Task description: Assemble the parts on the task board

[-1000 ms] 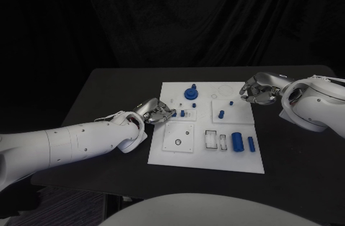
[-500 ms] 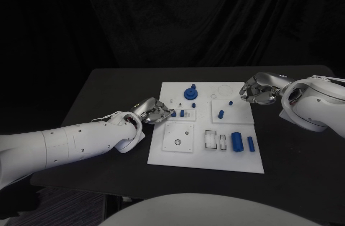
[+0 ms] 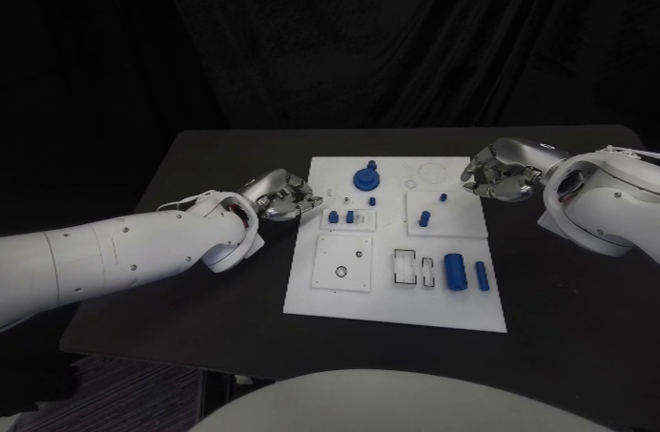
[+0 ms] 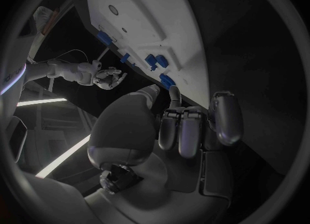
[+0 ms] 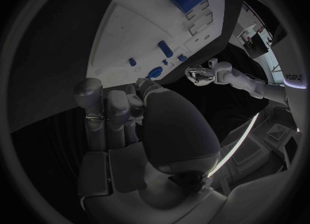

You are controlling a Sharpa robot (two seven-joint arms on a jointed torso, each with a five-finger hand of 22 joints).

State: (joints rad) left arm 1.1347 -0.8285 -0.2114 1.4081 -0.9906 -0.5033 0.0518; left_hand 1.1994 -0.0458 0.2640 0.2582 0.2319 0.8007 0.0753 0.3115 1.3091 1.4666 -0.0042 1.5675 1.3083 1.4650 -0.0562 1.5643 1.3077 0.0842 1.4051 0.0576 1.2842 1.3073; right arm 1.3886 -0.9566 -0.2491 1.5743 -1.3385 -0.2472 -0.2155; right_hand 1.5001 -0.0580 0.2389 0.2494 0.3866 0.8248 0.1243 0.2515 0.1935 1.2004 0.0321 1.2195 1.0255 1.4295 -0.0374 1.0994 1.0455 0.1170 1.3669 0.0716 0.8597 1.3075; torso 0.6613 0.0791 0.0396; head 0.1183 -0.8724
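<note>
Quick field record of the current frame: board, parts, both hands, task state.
surface: black table
task board: white plate, mid-table
parts: blue round piece at the far edge; small blue pegs mid-left; peg mid-right; two blue cylinders lying at the near right
left hand: at the board's left edge, fingers curled, nothing seen in it
right hand: off the board's far right corner, fingers curled, nothing seen in it
task state: parts loose, neither hand holding one
</note>
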